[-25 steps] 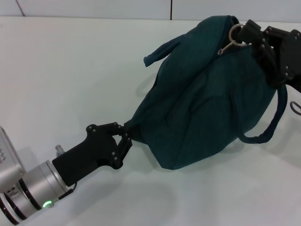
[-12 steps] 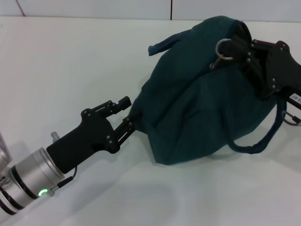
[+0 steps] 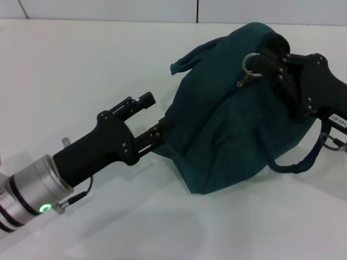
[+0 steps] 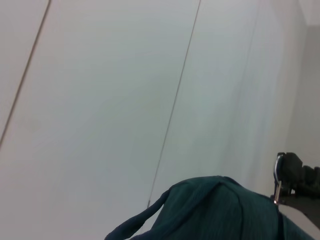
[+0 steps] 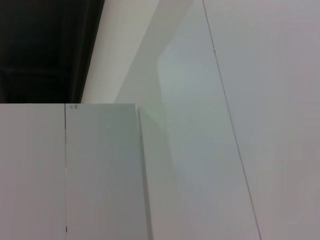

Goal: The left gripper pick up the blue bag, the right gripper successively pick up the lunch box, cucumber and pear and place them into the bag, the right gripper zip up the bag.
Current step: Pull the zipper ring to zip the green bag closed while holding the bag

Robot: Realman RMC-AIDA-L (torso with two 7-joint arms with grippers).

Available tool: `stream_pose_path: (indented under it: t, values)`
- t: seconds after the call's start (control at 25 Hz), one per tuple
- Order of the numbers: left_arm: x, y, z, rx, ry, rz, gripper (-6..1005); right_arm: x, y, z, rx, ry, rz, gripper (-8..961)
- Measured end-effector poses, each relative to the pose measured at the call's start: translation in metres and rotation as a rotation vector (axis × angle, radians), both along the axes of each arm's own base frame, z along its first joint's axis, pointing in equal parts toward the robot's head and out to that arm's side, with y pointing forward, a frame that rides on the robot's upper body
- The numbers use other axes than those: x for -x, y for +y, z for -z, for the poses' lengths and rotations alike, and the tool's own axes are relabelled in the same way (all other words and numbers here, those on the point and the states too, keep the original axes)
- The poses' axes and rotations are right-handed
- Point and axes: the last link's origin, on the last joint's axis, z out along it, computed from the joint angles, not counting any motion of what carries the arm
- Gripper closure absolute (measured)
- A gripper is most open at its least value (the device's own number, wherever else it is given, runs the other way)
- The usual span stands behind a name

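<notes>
The blue bag [image 3: 233, 114] is hiding its contents; the right hand's [image 3: 271, 67] fingertips are pinching its metal ring.

The bag [image 3: 233, 124] is a plain dark teal-blue with no pattern, and its strap [image 3: 303, 162] is the same shade. A silver metal ring [image 3: 251, 62] shines near its top. The left gripper [image 3: 154, 119] is matte black, carried on an arm with a silver cuff [image 3: 32, 192] that bears a small green light [image 3: 43, 207]. The right gripper [image 3: 274, 59] is black too, with a white label [image 3: 336, 116] on its body. The table [image 3: 81, 65] is plain white, crossed by thin dark seams at its far edge. The right wrist view shows only white panels [image 5: 225, 125] and a black patch [image 5: 45, 50].
</notes>
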Motion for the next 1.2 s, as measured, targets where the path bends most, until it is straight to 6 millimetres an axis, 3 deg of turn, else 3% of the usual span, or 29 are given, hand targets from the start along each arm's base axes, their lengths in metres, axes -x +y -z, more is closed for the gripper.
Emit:
stream_pose_path:
  t: [0.04,0.48,0.72,1.2]
  values:
    - [-0.002,0.001,0.001,0.009,-0.007,0.0,300,0.0,0.0,0.0,-0.001,-0.001,-0.001,949]
    - [-0.01,0.009,0.009,0.053,-0.018,-0.002,315,0.001,-0.001,0.002,0.007,-0.005,-0.006,950]
    - [-0.011,0.008,0.013,0.066,0.015,0.021,398,0.001,-0.002,0.002,0.007,-0.003,-0.009,950]
    - [-0.01,0.004,0.014,0.069,0.05,0.056,805,-0.001,-0.002,0.0,0.0,0.008,-0.001,950]
